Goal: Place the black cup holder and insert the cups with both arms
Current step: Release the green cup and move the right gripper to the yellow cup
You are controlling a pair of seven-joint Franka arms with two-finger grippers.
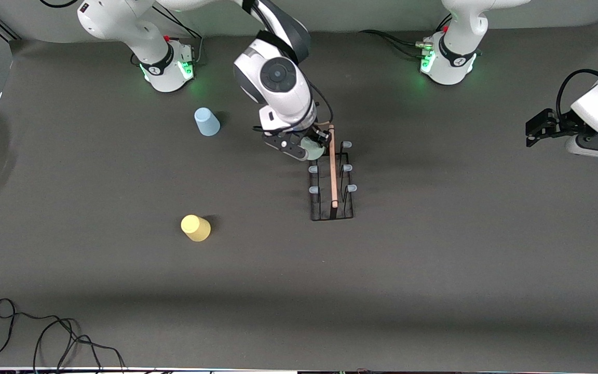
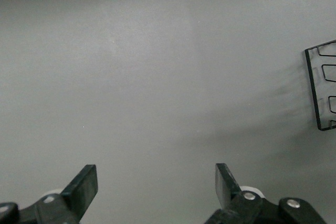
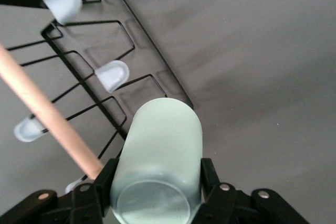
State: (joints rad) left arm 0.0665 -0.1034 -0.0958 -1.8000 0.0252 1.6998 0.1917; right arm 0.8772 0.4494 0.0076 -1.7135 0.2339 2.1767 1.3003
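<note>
Light blue plastic cup and yellow plastic cup stand upside down on the table toward the right arm's end. Right gripper, clamped on the pale green plastic cup, hangs over the peg row at the base-side end of the black wire cup holder; its wooden rod handle runs toward the camera. Left gripper waits, jaws wide, at the left arm's end.

A dark grey table under soft shadowed light, black cables coiled at its near edge.

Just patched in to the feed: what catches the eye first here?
The right gripper, shut on the pale green cup, hangs over the black cup holder at mid-table. The light blue cup and yellow cup stand toward the right arm's end. The left gripper waits open.
</note>
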